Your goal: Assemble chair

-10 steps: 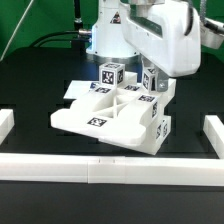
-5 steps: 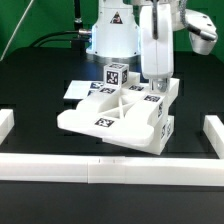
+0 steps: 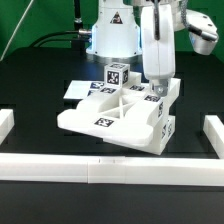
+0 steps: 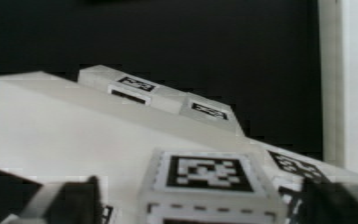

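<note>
Black and matte, the counter (image 3: 30, 90) is carrying everything here, with a long white border rail (image 3: 110, 168) running along its near edge and short white end blocks sitting at the exterior view's left and right. Behind it a green backdrop is showing at the far left, and the arm's white base is standing at the far middle. Sitting in the middle of the counter, the chair (image 3: 105, 118) is appearing as a cluster of chunky, smooth white plastic pieces with squared edges: a broad low slab with a shallow crossed relief on its top face, a thicker block on its right side, and a small cube (image 3: 116, 74) standing at its far edge. Black-and-white square tags are showing on the slab's top, on the right block's faces and on the cube; they are carrying only coded patterns, no readable writing. A flat white marker board (image 3: 76, 91) is peeking out behind the chair on the left. The gripper (image 3: 155, 83) is hanging straight down over the right block, and in the wrist view its dark fingertips (image 4: 69, 200) are standing wide apart on either side of a tagged white piece (image 4: 208, 172), apparently not pressing on it.
</note>
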Available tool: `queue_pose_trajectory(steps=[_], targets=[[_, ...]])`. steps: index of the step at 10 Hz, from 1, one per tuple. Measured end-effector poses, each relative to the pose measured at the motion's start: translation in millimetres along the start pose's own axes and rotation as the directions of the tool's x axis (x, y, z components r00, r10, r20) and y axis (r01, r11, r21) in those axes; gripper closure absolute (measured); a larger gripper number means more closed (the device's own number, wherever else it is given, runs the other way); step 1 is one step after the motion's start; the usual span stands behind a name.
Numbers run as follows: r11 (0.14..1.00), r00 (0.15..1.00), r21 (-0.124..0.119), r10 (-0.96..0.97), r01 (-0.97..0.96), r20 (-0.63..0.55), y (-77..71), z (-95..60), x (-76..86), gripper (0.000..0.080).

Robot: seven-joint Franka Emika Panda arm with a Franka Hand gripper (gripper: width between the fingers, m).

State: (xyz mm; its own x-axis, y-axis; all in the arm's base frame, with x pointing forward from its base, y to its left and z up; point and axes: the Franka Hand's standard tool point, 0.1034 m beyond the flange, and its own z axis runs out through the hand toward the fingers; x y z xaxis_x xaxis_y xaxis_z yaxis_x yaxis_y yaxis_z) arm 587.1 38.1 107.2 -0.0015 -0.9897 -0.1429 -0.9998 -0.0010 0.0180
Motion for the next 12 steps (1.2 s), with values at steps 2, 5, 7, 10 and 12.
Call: queue_pose_trajectory(steps=[2, 5, 7, 10, 12], targets=[[0.99, 0.99, -0.001, -0.139, 0.139, -0.001, 0.2, 0.3, -0.3, 0.0166], [0.905, 0.906, -0.031, -0.424, 0.424, 0.01, -0.2, -1.1, -1.2, 0.0151], [0.817, 0.818, -0.037, -0.575, 0.576, 0.024, -2.6, -1.7, -3.5, 0.0151], [0.651, 0.652, -0.041, -0.758, 0.758, 0.032, -2.0, -1.2, -4.2, 0.0151], [0.561, 0.562, -0.038, -0.826, 0.827, 0.036, -2.0, -1.3, -3.0, 0.0151]])
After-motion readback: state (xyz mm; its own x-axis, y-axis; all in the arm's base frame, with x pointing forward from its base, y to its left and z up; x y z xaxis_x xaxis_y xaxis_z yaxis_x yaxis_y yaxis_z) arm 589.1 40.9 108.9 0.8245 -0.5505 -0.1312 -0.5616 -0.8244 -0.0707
